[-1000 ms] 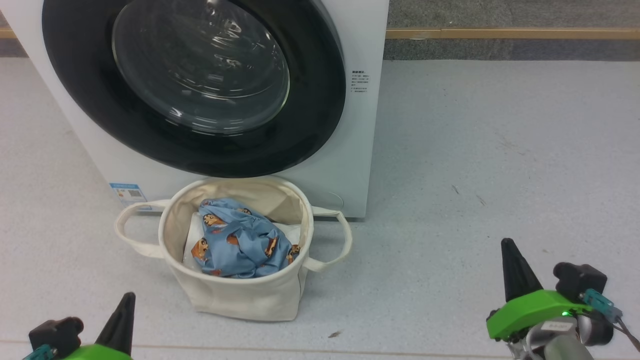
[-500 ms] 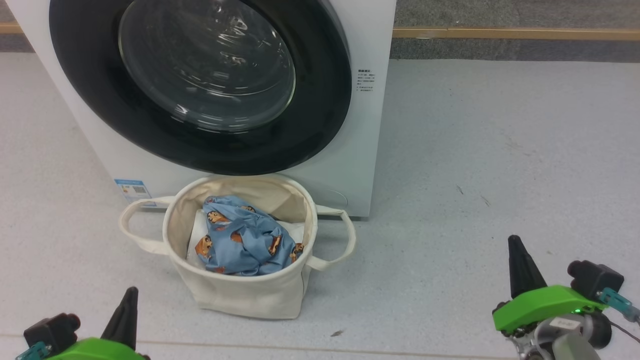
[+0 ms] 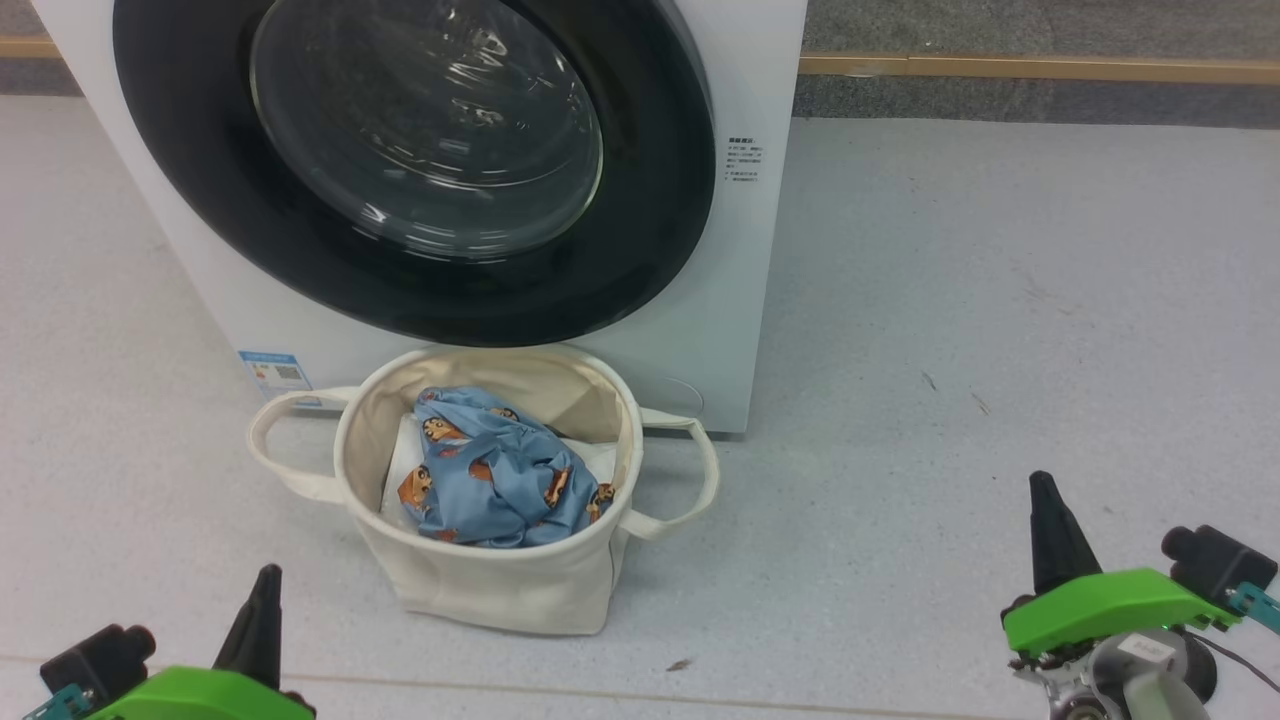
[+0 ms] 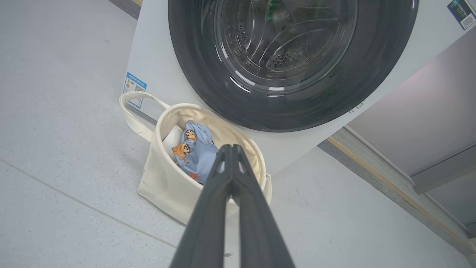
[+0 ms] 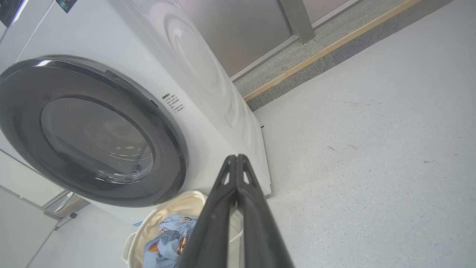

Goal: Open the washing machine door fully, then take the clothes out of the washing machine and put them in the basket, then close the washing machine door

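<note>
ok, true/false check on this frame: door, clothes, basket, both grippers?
1. The washing machine door is closed flush on the washing machine. True.
2. The clothes are inside the washing machine. False: they lie in the basket.
3. The basket stands on the floor just in front of the washing machine. True.
4. The left gripper grips the clothes. False: it is shut on nothing, clear of the basket.
5. The right gripper is open. False: it is shut and empty.

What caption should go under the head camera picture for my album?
Blue cartoon clothes sit in the cream basket before the shut washing machine door.
</note>
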Controlling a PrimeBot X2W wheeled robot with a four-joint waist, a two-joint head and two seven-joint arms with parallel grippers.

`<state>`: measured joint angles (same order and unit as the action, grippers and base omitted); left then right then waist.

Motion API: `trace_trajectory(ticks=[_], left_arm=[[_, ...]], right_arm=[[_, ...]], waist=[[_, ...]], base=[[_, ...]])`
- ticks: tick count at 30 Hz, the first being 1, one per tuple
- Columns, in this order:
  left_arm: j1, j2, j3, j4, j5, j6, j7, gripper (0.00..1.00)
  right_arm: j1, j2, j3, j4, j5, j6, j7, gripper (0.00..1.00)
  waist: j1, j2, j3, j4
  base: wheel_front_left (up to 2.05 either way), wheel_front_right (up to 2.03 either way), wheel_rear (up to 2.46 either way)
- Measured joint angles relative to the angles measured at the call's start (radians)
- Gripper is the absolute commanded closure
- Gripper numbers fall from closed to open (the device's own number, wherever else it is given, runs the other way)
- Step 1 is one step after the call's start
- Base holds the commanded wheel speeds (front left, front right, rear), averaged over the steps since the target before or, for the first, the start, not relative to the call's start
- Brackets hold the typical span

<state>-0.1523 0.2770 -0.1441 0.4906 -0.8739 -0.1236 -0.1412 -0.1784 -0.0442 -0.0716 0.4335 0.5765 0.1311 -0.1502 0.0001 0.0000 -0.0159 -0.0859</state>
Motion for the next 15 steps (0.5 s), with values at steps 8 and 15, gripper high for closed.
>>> trace_trajectory(ticks=[8,15], left_arm=[[0.004,-0.023,0.021,-0.018,-0.064,0.000,0.022,1.00],[0.009,-0.040,0.035,-0.034,-0.123,0.000,0.043,1.00]], right_arm=[[0.002,0.000,-0.005,-0.012,0.094,0.000,0.026,1.00],[0.005,0.000,-0.008,-0.024,0.173,0.000,0.047,1.00]], waist=[[0.0000,0.0000,0.002,0.008],[0.0000,0.0000,0.003,0.015]], base=[[0.00,0.00,0.00],[0.00,0.00,0.00]])
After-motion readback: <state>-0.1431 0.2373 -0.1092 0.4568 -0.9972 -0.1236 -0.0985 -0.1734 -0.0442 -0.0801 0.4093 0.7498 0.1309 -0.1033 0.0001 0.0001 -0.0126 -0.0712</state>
